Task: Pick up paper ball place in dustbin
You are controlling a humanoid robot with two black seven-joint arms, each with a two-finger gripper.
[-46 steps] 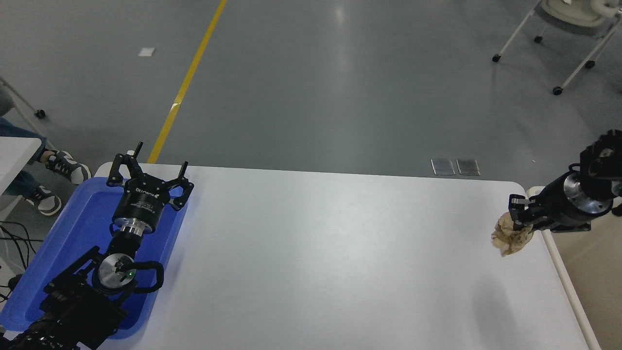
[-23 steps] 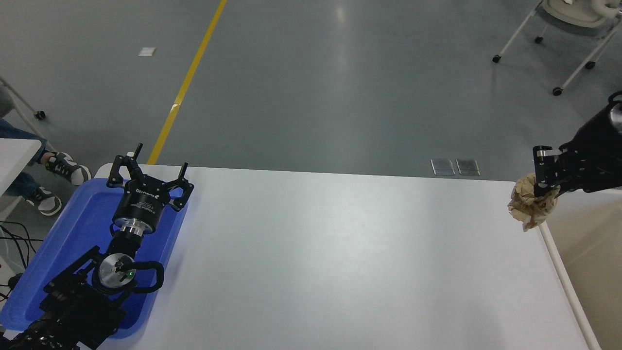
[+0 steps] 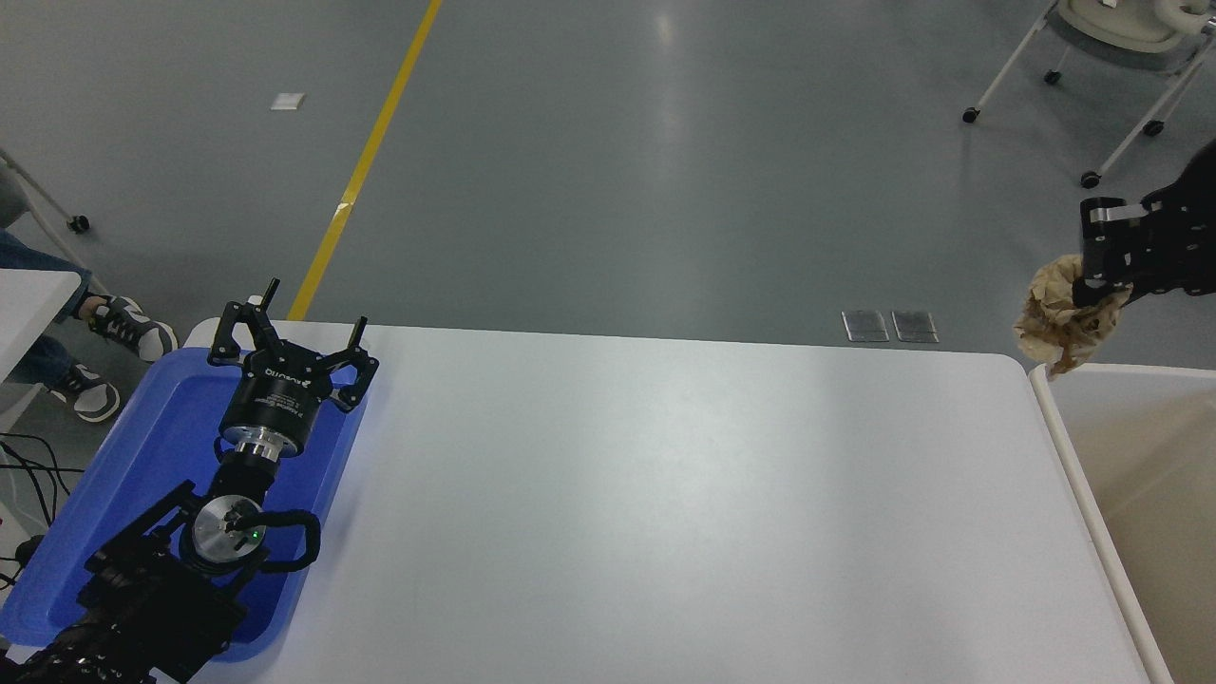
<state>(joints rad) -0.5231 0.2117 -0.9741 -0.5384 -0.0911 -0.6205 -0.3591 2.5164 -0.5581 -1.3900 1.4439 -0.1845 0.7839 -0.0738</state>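
Observation:
The tan crumpled paper ball (image 3: 1059, 321) hangs in the air at the right edge, just past the table's far right corner and above the far rim of the cream dustbin (image 3: 1050, 418). My right gripper (image 3: 1094, 275) is shut on the ball's top and comes in from the right edge. The dustbin stands against the table's right side; only its left and far rims and inner wall show. My left gripper (image 3: 290, 337) is parked open over the blue tray at the lower left.
A shallow blue tray (image 3: 161, 427) lies on the white table (image 3: 646, 503) at its left end, under the left arm. A person's shoes show at the far left on the floor. A wheeled frame stands at the top right.
My right gripper has lifted the paper ball up and to the right, from over the table's right edge to above the dustbin's far rim. The left arm has not moved.

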